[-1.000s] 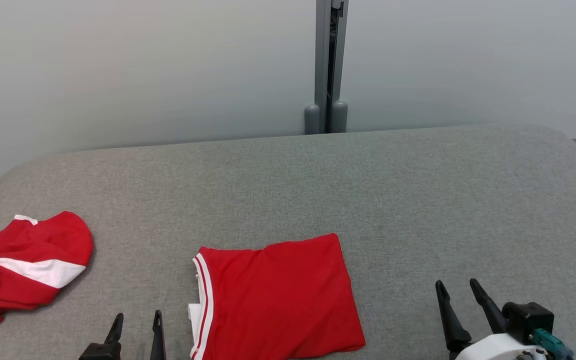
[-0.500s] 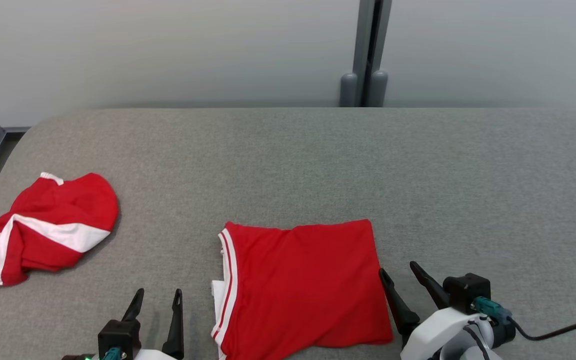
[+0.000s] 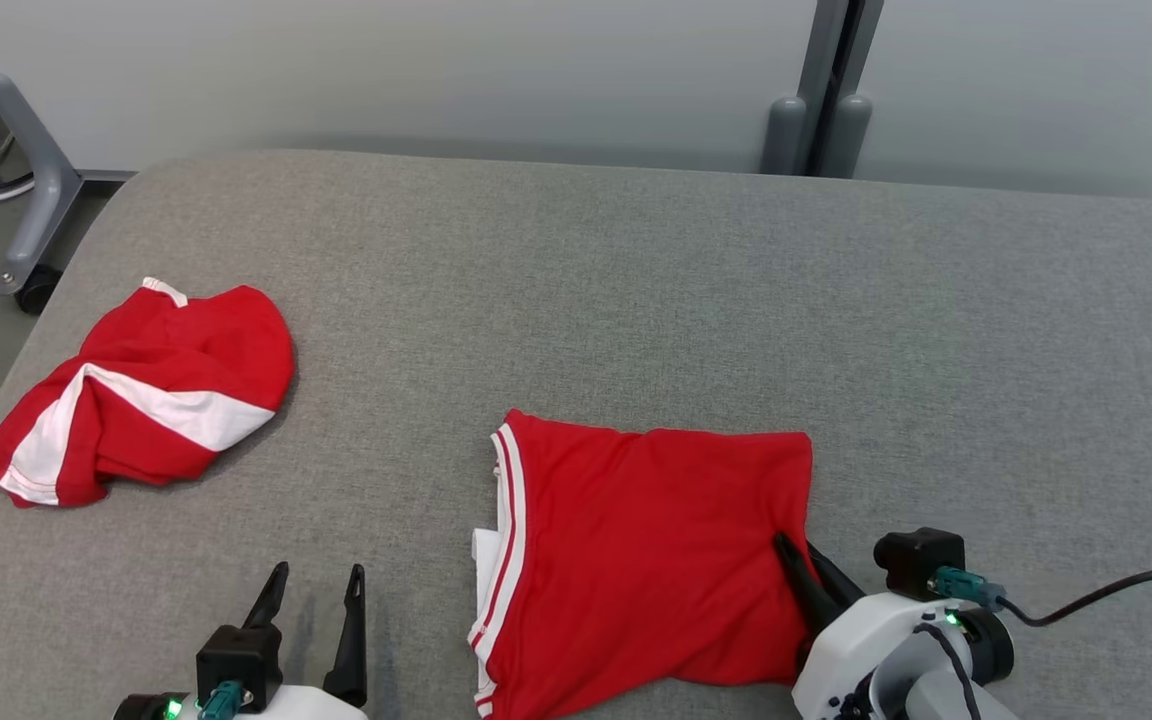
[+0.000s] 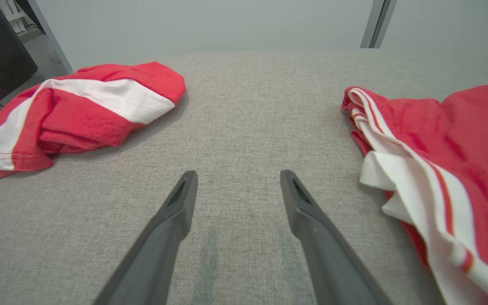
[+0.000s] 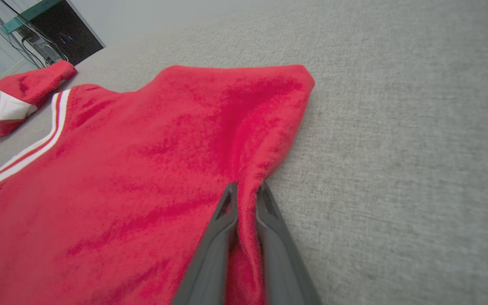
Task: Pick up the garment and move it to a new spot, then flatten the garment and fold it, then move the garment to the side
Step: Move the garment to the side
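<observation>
While R gripper (image 3: 796,545) pinches edge of folded garment (image 3: 636,550), L gripper (image 3: 319,570) gapes; crumpled red garment (image 3: 166,380) well left.

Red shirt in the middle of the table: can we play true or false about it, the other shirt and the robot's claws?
1. The right claw is pinching the edge of the folded red garment. True.
2. The left claw is holding cloth. False: it is open and holds nothing, with bare grey table between its fingers.
3. The crumpled red and white garment lies to the robot's left of the folded one. True.
4. The two garments touch each other. False: a stretch of grey table shows between them.
</observation>
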{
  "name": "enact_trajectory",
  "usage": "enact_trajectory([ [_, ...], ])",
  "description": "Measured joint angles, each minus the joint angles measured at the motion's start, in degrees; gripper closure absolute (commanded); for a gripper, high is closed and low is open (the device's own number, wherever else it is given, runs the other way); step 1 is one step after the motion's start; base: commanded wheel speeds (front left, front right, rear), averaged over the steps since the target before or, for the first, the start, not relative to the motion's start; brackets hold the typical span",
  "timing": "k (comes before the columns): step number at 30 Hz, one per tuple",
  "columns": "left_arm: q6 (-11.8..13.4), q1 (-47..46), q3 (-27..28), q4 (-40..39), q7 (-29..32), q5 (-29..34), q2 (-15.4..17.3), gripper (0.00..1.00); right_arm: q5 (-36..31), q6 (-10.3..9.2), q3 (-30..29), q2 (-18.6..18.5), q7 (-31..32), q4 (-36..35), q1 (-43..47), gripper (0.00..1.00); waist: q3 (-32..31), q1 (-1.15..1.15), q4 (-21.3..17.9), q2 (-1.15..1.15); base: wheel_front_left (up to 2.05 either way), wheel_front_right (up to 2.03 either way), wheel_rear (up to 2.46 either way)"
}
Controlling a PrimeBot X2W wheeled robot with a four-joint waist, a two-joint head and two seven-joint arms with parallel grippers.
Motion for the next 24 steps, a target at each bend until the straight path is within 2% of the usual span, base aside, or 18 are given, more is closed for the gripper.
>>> enact_trajectory([
  [5, -0.4, 0.4, 0.7, -0.2, 0.0, 0.5, 0.0, 0.00, -1.5, -0.01, -3.4, 0.1, 0.1, -0.2, 0.0, 1.00, -1.1, 0.00, -2.4, 0.00, 0.00, 0.00, 0.00],
  [9, -0.6, 1.0, 1.1, -0.4, 0.0, 0.3, 0.0, 0.00, -2.2, -0.01, -4.8, 0.1, 0.1, -0.8, 0.7, 1.00, -2.2, 0.00, -6.2, 0.00, 0.00, 0.00, 0.00],
  [24, -0.4, 0.4, -2.6, -0.8, 0.0, -1.5, 0.0, 0.00, -5.5, -0.01, -8.8, 0.0, 0.1, -2.9, 3.6, 1.00, -3.6, 0.00, -27.1, 0.00, 0.00, 0.00, 0.00],
])
